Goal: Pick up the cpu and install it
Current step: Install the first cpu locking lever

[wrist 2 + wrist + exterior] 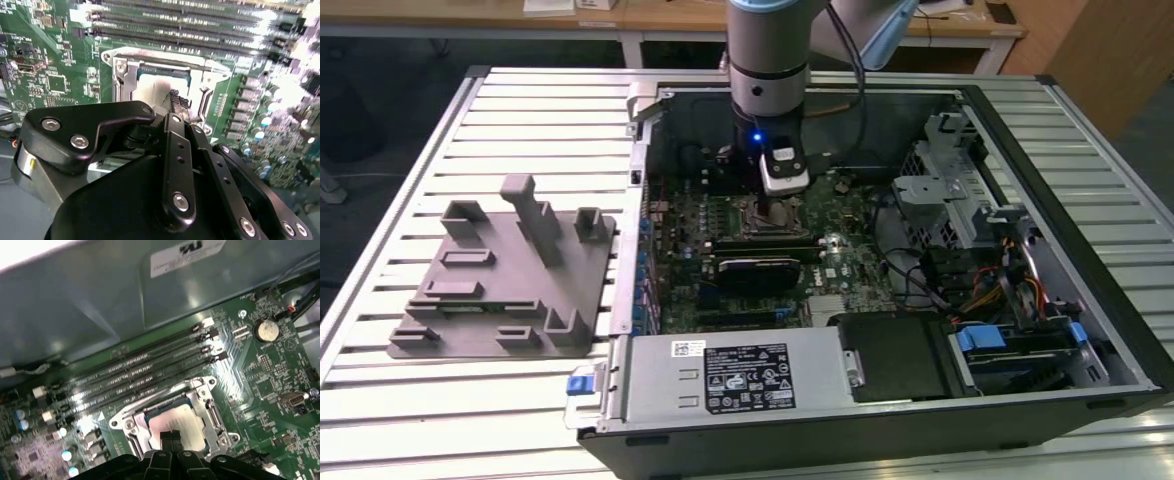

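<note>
Honestly, the cpu (180, 417) lay flat in the socket (215, 415), inside its metal frame, and the gripper (170, 435) sat right over it, jaws pinched together on nothing. I'd have kept any push light and square so the chip couldn't tilt.

legible text: none | black power supply label (747, 375): print unreadable

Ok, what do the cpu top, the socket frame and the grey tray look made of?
The cpu has a metal lid, dull silver with a soft sheen. The frame is bright bare metal, likely steel, judging by its hard glints and thin bent edges. The tray is matte grey, even in colour with no shine, so probably plastic; moulded or printed, I cannot tell.
</note>
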Robot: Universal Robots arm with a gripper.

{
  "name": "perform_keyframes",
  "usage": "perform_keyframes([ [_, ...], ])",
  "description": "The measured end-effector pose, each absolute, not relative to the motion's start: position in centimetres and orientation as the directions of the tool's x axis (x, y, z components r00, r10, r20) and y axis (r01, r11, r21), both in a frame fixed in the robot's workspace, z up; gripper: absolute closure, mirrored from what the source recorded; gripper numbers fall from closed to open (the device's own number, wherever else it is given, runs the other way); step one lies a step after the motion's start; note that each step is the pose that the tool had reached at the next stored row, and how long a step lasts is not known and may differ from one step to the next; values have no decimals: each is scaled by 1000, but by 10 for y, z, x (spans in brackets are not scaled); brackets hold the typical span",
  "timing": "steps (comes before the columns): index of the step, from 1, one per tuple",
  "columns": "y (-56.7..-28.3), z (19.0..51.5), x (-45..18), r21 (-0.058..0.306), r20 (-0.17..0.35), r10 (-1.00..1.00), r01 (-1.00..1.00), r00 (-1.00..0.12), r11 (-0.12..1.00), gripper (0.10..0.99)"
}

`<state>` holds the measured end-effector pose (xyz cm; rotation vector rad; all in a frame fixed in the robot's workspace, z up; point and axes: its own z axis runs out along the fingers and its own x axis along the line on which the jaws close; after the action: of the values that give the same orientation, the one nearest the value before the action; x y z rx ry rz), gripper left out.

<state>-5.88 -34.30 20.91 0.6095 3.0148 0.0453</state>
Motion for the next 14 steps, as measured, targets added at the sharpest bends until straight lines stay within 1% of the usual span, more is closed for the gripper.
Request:
perform_keyframes([
  [14,-343,209,-48,40,-58,276,274,-959,961,980],
])
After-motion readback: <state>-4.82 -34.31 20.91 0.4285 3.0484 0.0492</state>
